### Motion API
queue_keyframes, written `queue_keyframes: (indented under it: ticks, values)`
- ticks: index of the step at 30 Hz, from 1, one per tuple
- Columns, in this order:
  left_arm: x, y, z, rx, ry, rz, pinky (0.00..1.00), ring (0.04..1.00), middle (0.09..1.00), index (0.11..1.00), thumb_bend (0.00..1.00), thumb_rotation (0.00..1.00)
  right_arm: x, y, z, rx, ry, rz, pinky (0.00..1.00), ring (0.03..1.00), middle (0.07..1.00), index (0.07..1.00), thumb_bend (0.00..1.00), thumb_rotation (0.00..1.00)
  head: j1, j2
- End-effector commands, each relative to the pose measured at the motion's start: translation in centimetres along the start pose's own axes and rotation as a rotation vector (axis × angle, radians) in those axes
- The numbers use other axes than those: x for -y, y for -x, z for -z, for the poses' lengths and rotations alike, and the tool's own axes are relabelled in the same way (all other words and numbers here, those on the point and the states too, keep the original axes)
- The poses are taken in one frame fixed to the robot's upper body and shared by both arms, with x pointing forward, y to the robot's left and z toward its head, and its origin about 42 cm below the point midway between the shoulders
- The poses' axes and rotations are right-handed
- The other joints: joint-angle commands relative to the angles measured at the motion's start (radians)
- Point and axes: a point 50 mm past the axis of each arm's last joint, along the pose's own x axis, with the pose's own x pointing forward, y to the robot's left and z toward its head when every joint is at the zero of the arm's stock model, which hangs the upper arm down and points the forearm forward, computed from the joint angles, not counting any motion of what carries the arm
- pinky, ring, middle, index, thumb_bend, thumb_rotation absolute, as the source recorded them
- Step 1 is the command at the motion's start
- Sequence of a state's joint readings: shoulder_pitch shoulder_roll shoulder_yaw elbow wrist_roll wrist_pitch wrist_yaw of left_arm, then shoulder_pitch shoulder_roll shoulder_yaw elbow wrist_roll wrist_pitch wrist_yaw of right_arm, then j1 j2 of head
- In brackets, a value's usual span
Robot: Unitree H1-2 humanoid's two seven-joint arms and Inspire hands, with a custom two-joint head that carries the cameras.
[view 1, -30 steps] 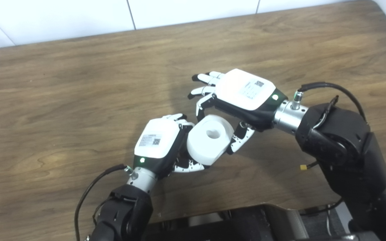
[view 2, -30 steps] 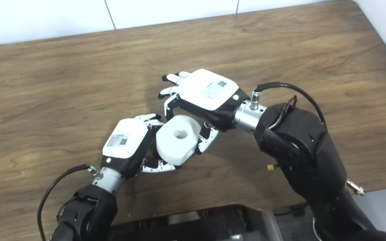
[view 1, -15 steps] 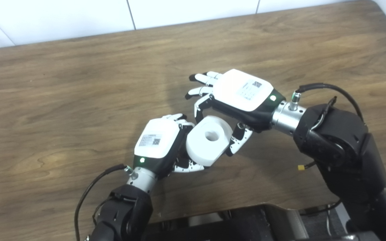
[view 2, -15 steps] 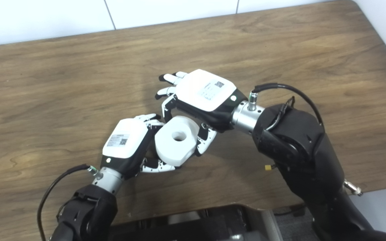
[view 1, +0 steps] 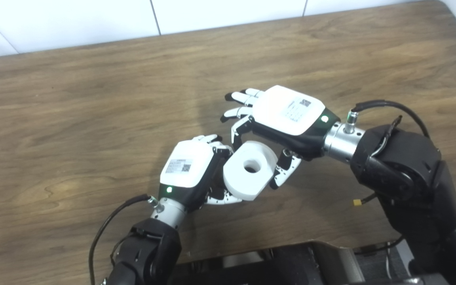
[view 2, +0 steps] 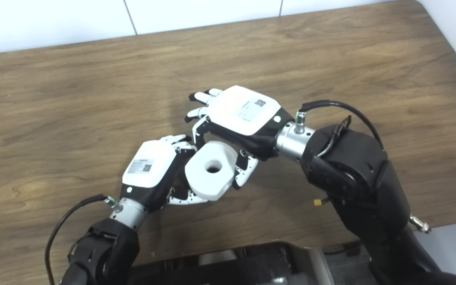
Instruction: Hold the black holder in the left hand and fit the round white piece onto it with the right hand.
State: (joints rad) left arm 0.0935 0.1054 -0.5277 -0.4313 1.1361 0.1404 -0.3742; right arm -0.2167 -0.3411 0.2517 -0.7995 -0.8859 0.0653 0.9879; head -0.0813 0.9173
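Right hand [view 1: 287, 118] pinches white piece [view 1: 249, 170] (beside left hand [view 1: 190, 170]).

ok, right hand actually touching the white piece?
Touching. In the left eye view the right hand has a finger on the far edge of the round white piece and its thumb against the near-right side, no gap visible.

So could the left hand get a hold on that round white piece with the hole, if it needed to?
Probably yes: the left hand sits right against the round white piece, its fingers curled beneath. But the right hand already grips it.
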Motion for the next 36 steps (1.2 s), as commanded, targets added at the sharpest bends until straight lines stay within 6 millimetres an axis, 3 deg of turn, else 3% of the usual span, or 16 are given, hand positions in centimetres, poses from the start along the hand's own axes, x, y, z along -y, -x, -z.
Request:
queue_keyframes:
  ticks: [1, 12, 14, 16, 25, 36]
  values:
    - [1.7, 0.19, 0.18, -0.018, 0.005, 0.12, 0.85, 0.851, 0.786, 0.489, 0.52, 0.06, 1.48, 0.51, -0.29, 0.016, 0.035, 0.049, 0.98, 0.991, 0.868, 0.49, 0.52, 0.16, -0.001, 0.0]
    - [1.73, 0.15, 0.06, -0.017, 0.006, 0.12, 0.85, 0.851, 0.787, 0.489, 0.52, 0.06, 1.7, 0.75, 0.11, 0.004, 0.053, 0.034, 0.99, 0.999, 0.88, 0.494, 0.52, 0.16, 0.004, -0.001]
    - [1.72, 0.16, 0.06, -0.015, 0.003, 0.119, 0.85, 0.849, 0.786, 0.489, 0.52, 0.06, 1.64, 0.75, 0.08, 0.002, 0.055, 0.032, 0.99, 1.0, 0.882, 0.594, 0.78, 0.31, 0.004, -0.001]
    - [1.7, 0.16, 0.04, -0.016, 0.002, 0.119, 0.85, 0.848, 0.786, 0.489, 0.52, 0.06, 1.61, 0.73, 0.04, -0.001, 0.054, 0.031, 0.99, 1.0, 0.883, 0.616, 0.85, 0.34, 0.004, -0.001]
    - [1.7, 0.19, 0.02, -0.015, 0.009, 0.123, 0.85, 0.847, 0.784, 0.489, 0.52, 0.06, 2.04, 0.72, -0.07, -0.027, 0.095, -0.002, 1.0, 1.0, 0.896, 0.633, 0.94, 0.26, 0.003, 0.009]
    - [1.67, 0.14, -0.07, -0.018, 0.015, 0.128, 0.85, 0.852, 0.785, 0.489, 0.52, 0.06, 1.89, 0.77, -0.01, -0.027, 0.095, -0.019, 1.0, 1.0, 0.896, 0.654, 0.97, 0.27, 0.004, 0.009]
